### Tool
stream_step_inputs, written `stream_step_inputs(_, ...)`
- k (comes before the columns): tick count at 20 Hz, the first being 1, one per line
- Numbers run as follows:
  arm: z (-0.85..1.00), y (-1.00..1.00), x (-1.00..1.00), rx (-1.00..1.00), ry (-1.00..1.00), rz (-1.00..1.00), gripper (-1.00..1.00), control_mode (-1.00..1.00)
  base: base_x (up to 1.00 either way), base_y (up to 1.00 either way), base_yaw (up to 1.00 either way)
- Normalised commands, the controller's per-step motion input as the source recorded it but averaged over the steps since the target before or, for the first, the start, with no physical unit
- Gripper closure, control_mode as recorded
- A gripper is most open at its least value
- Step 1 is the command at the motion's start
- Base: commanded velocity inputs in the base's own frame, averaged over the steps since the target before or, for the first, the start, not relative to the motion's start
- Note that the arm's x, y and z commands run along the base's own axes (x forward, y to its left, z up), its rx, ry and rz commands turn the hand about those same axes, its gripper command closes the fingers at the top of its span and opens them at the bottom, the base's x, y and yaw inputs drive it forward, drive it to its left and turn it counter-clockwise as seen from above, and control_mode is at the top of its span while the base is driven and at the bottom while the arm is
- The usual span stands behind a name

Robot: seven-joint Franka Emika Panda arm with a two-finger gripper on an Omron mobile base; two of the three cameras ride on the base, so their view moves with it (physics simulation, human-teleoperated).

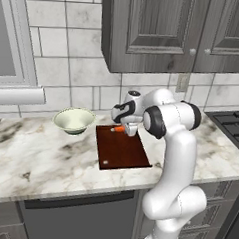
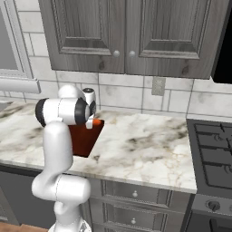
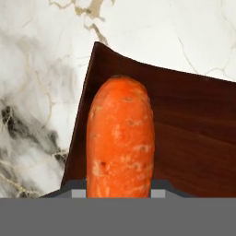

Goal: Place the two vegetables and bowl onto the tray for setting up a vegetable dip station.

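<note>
Holding carrot (image 3: pixel 120 138) | hand (image 1: pixel 127 128) low over tray (image 1: pixel 124 154) far end

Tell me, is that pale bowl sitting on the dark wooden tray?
No, the bowl rests on the marble counter, beside the tray and apart from it.

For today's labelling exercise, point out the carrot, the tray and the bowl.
carrot (image 3: pixel 120 138): hand view, middle of its orange body.
tray (image 1: pixel 124 152): left base view, bare middle of the board.
bowl (image 1: pixel 74 121): left base view, inside wall.
</note>
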Motion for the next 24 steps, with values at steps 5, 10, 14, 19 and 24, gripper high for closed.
stream_step_inputs(5,-0.03,0.0,0.02,0.0,0.0,0.0,1.0,-1.0,0.0,0.0,0.0)
stream_step_inputs(10,0.0,0.0,0.07,0.0,0.0,0.0,1.0,-1.0,0.0,0.0,0.0)
stream_step_inputs(14,0.0,0.0,0.0,0.0,0.0,0.0,-1.0,-1.0,0.0,0.0,0.0)
stream_step_inputs(19,0.0,0.0,0.0,0.0,0.0,0.0,-1.0,-1.0,0.0,0.0,0.0)
stream_step_inputs(24,0.02,0.0,0.0,0.0,0.0,0.0,-1.0,-1.0,0.0,0.0,0.0)
